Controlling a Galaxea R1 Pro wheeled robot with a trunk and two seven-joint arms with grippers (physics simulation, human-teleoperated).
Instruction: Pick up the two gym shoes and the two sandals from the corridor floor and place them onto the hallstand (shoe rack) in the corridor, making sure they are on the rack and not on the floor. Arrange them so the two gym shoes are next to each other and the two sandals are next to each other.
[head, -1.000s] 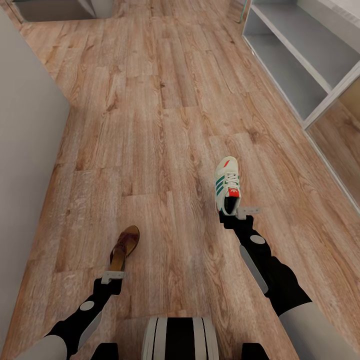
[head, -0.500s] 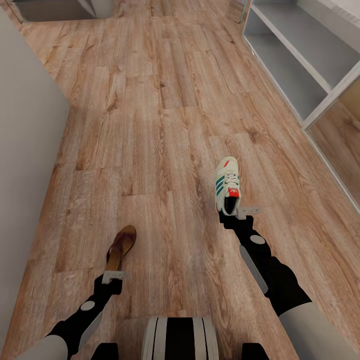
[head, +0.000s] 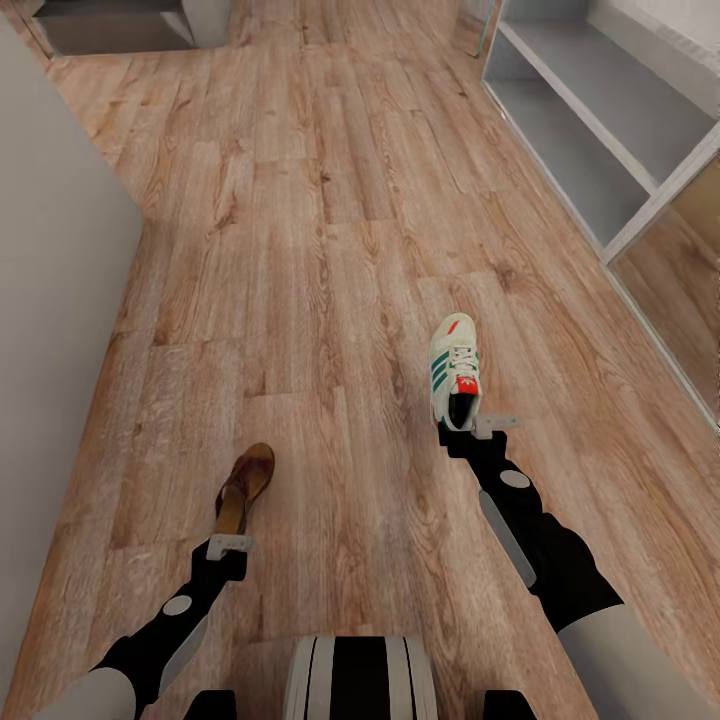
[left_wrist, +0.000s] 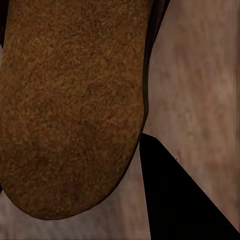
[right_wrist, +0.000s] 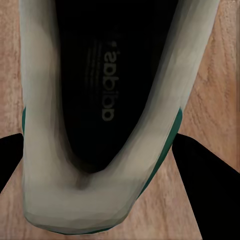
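Grey wall (head: 50, 330) along left side; base of a grey structure at far left end.

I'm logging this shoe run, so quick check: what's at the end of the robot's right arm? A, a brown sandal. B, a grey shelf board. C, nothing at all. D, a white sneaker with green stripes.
D: in the head view the right gripper sits at the heel of the white gym shoe with green stripes, while the brown sandal is at the left gripper.

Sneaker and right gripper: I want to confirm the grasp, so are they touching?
Touching. In the head view the right gripper meets the sneaker at its heel; the right wrist view shows dark fingers flanking that heel.
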